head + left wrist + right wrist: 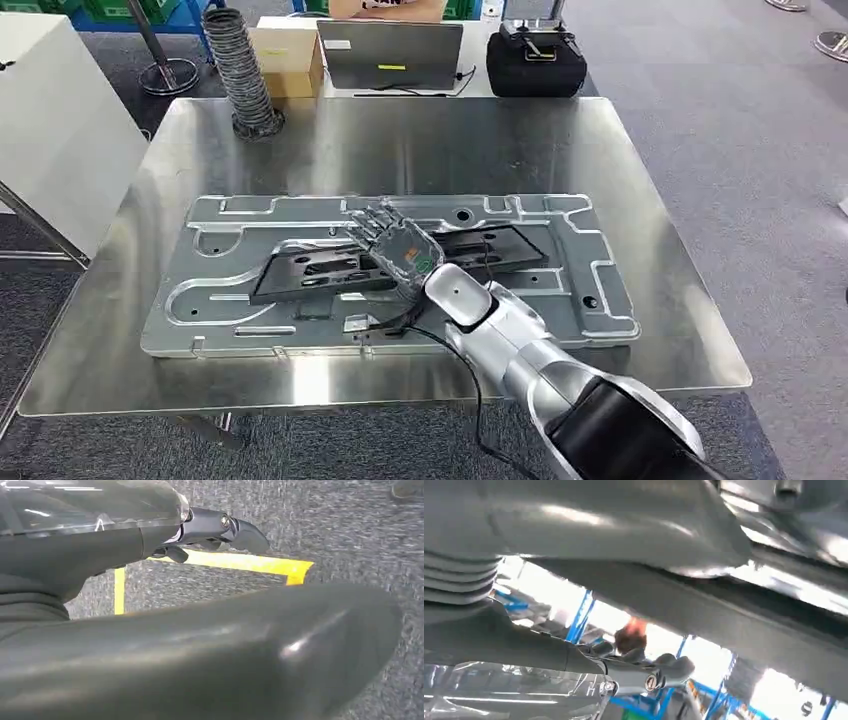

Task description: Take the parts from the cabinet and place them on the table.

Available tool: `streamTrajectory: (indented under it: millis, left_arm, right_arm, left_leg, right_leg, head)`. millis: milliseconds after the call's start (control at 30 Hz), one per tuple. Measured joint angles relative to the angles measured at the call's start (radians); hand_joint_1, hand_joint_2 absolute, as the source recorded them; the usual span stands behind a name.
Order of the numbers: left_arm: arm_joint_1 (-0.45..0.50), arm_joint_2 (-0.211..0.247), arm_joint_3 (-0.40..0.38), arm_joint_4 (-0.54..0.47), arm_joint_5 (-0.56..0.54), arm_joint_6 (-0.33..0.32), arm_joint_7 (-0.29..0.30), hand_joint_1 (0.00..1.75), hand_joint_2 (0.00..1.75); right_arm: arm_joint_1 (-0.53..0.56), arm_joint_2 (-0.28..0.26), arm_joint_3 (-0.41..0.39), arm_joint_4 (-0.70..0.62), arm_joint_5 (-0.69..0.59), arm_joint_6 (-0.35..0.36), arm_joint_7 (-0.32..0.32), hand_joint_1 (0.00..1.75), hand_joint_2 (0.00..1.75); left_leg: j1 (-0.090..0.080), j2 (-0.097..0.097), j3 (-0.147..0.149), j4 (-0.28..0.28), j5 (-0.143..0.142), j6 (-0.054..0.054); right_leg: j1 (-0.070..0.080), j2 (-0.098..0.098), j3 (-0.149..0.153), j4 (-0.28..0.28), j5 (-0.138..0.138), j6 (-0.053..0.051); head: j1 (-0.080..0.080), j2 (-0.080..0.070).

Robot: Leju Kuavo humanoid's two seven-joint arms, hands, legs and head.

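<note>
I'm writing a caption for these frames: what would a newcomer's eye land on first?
First, the big grey metal part lying flat across the middle of the shiny steel table, with the robot's right hand reaching in over the black panel at its centre. Next, the ribbed hose, open laptop and black bag along the far edge.

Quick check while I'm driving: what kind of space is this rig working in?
Likely a factory-style workshop or test floor: a steel-topped table carries a large machined metal plate, a laptop sits beyond it, and yellow floor tape marks the grey carpet.
</note>
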Motion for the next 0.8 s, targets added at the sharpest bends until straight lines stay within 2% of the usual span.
streamTrajectory:
  millis: [67, 100, 133, 233, 267, 300, 333, 400, 433, 467, 500, 567, 600, 633, 667, 700, 733, 767, 800]
  left_arm:
    - [-0.002, 0.0, 0.0, 0.0, -0.001, 0.002, 0.003, 0.0, 0.0]
    - [-0.002, -0.006, 0.0, 0.0, -0.002, 0.002, 0.003, 0.0, 0.0]
    - [-0.005, -0.005, 0.0, 0.0, -0.003, 0.003, 0.004, 0.0, 0.0]
    - [-0.003, -0.005, 0.0, 0.0, -0.003, 0.005, 0.006, 0.0, 0.0]
    - [-0.004, -0.005, 0.0, 0.0, -0.003, 0.005, 0.006, 0.0, 0.0]
    - [-0.004, -0.005, 0.0, 0.0, -0.003, 0.005, 0.005, 0.0, 0.0]
    - [-0.004, -0.006, 0.0, 0.0, -0.003, 0.005, 0.004, 0.0, 0.0]
    - [-0.003, -0.005, 0.0, 0.0, -0.002, 0.004, 0.003, 0.0, 0.0]
    - [-0.001, -0.004, 0.0, 0.0, -0.002, 0.003, 0.002, 0.0, 0.0]
    - [0.001, -0.004, 0.0, 0.0, -0.002, 0.002, 0.002, 0.0, 0.0]
    - [0.002, -0.004, 0.0, 0.0, -0.002, 0.002, 0.001, 0.0, 0.0]
    - [0.001, -0.003, 0.0, 0.0, -0.003, 0.002, -0.001, 0.0, 0.0]
    - [0.001, -0.003, 0.0, 0.0, -0.004, 0.0, -0.001, 0.0, 0.0]
    - [-0.001, -0.004, 0.0, 0.0, -0.006, -0.002, -0.001, 0.0, 0.0]
    - [-0.002, -0.004, 0.0, 0.0, -0.006, -0.003, -0.002, 0.0, 0.0]
    - [-0.001, -0.004, 0.0, 0.0, -0.007, -0.004, -0.002, 0.0, 0.0]
    - [0.001, -0.004, 0.0, 0.0, -0.009, -0.007, -0.002, 0.0, 0.0]
    - [0.001, -0.004, 0.0, 0.0, -0.009, -0.009, -0.002, 0.0, 0.0]
    - [0.0, -0.005, 0.0, 0.0, -0.01, -0.011, -0.004, 0.0, 0.0]
  right_arm:
    - [-0.001, -0.001, -0.004, 0.0, -0.007, 0.001, -0.004, 0.0, 0.0]
    - [-0.002, -0.001, -0.006, 0.0, -0.008, 0.0, -0.006, 0.0, 0.0]
    - [-0.002, -0.002, -0.007, 0.0, -0.008, 0.0, -0.007, 0.0, 0.0]
    - [-0.001, -0.002, -0.007, 0.0, -0.002, 0.0, -0.006, 0.0, 0.0]
    - [-0.001, -0.002, -0.007, 0.0, -0.001, 0.001, -0.003, 0.0, 0.0]
    - [-0.001, -0.002, -0.007, 0.0, -0.001, 0.004, -0.003, 0.0, 0.0]
    - [-0.003, -0.002, -0.007, 0.0, -0.002, 0.007, -0.002, 0.0, 0.0]
    - [0.001, -0.002, -0.007, 0.0, -0.007, 0.01, -0.001, 0.0, 0.0]
    - [0.003, -0.002, -0.008, 0.002, -0.013, 0.01, -0.002, 0.0, 0.0]
    - [0.006, -0.003, -0.01, 0.003, -0.022, 0.012, -0.005, 0.0, 0.0]
    - [0.007, -0.003, -0.013, 0.003, -0.03, 0.014, -0.012, 0.0, 0.0]
    - [0.005, -0.004, -0.02, 0.003, -0.05, 0.023, -0.035, 0.0, 0.0]
    - [0.004, -0.005, -0.024, 0.003, -0.066, 0.029, -0.054, 0.0, 0.0]
    - [0.002, -0.007, -0.033, 0.003, -0.083, 0.03, -0.076, 0.0, 0.0]
    - [0.002, -0.008, -0.039, 0.003, -0.096, 0.031, -0.096, 0.0, 0.0]
    - [0.003, -0.011, -0.046, 0.003, -0.113, 0.031, -0.122, 0.0, 0.0]
    - [0.003, -0.014, -0.053, 0.003, -0.13, 0.037, -0.143, 0.0, 0.0]
    - [0.002, -0.018, -0.061, 0.002, -0.143, 0.04, -0.163, 0.0, 0.0]
    - [0.002, -0.021, -0.066, 0.0, -0.151, 0.04, -0.177, 0.0, 0.0]
  left_leg:
    - [-0.003, -0.003, 0.007, 0.0, -0.002, -0.003]
    - [-0.001, -0.003, 0.006, -0.002, -0.003, -0.005]
    - [-0.006, -0.004, 0.003, 0.0, -0.004, -0.013]
    - [0.0, -0.004, 0.004, -0.007, -0.003, -0.03]
    - [-0.005, -0.003, 0.005, -0.006, -0.006, -0.036]
    - [-0.001, -0.002, -0.002, 0.016, -0.021, -0.038]
    - [-0.001, -0.002, -0.025, 0.07, -0.056, -0.039]
    - [0.0, -0.002, -0.11, 0.241, -0.134, -0.045]
    - [0.0, -0.002, -0.144, 0.304, -0.151, -0.048]
    - [0.001, -0.002, -0.157, 0.322, -0.144, -0.049]
    - [0.003, -0.002, -0.144, 0.286, -0.112, -0.051]
    - [0.007, 0.0, -0.06, 0.112, -0.016, -0.053]
    - [0.011, 0.004, -0.023, 0.026, 0.006, -0.054]
    - [0.003, -0.001, -0.016, 0.02, -0.007, -0.044]
    - [0.006, -0.004, -0.021, 0.025, -0.005, -0.034]
    - [0.005, -0.005, -0.023, 0.026, -0.005, -0.029]
    - [0.001, -0.006, -0.023, 0.027, -0.006, -0.024]
    - [0.005, -0.006, -0.022, 0.024, -0.003, -0.015]
    - [0.006, -0.005, -0.021, 0.023, -0.003, -0.011]
  right_leg:
    - [0.006, 0.0, 0.086, -0.184, 0.097, -0.017]
    - [0.012, 0.0, 0.12, -0.267, 0.121, -0.032]
    - [0.016, -0.003, 0.125, -0.278, 0.115, -0.035]
    - [0.021, -0.003, 0.12, -0.278, 0.113, -0.041]
    - [0.011, -0.003, 0.128, -0.294, 0.121, -0.047]
    - [0.009, -0.006, 0.139, -0.305, 0.124, -0.049]
    - [0.008, -0.008, 0.14, -0.307, 0.124, -0.053]
    - [0.01, -0.009, 0.14, -0.305, 0.121, -0.056]
    - [0.01, -0.008, 0.139, -0.304, 0.12, -0.057]
    - [0.01, -0.008, 0.14, -0.302, 0.118, -0.056]
    - [0.009, -0.007, 0.141, -0.299, 0.115, -0.054]
    - [0.005, -0.005, 0.144, -0.287, 0.105, -0.045]
    - [0.008, -0.005, 0.142, -0.275, 0.096, -0.038]
    - [0.016, -0.004, 0.134, -0.263, 0.091, -0.031]
    - [0.016, -0.003, 0.131, -0.264, 0.092, -0.029]
    - [0.017, -0.003, 0.132, -0.264, 0.091, -0.026]
    - [0.013, -0.004, 0.133, -0.265, 0.092, -0.024]
    - [0.011, -0.003, 0.133, -0.262, 0.087, -0.018]
    - [0.008, -0.004, 0.129, -0.247, 0.074, -0.012]
  head:
    - [0.0, 0.0]
    - [0.0, 0.0]
    - [0.0, 0.0]
    - [0.0, 0.0]
    - [0.0, 0.0]
    - [0.0, 0.0]
    - [0.0, 0.0]
    - [0.0, 0.0]
    - [0.0, 0.0]
    - [0.0, 0.0]
    - [0.0, 0.0]
    - [0.0, 0.0]
    - [0.0, 0.0]
    - [0.0, 0.0]
    - [0.0, 0.0]
    - [0.0, 0.0]
    - [0.0, 0.0]
    - [0.0, 0.0]
    - [0.0, 0.0]
